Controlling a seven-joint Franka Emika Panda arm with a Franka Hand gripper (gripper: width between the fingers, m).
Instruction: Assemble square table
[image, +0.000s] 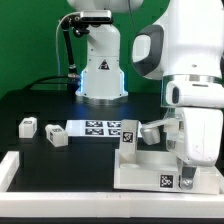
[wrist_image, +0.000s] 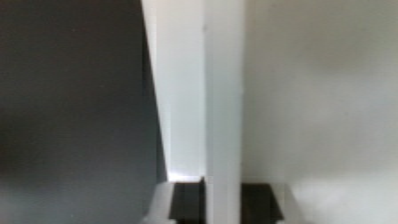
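A leg (image: 27, 126), a second leg (image: 55, 134) and the marker board (image: 95, 127) lay in a row across the desk (image: 40, 105). An L-shaped rail (image: 10, 170) lined its near edge. The white, rimmed table top (image: 140, 172) sat against that edge, under the arm (image: 195, 110), with the jaws clenched on its rim.

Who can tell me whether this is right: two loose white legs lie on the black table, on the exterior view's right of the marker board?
Not right. The two loose white legs lie on the exterior view's left of the marker board, not its right. The exterior view shows this; the rest stands.
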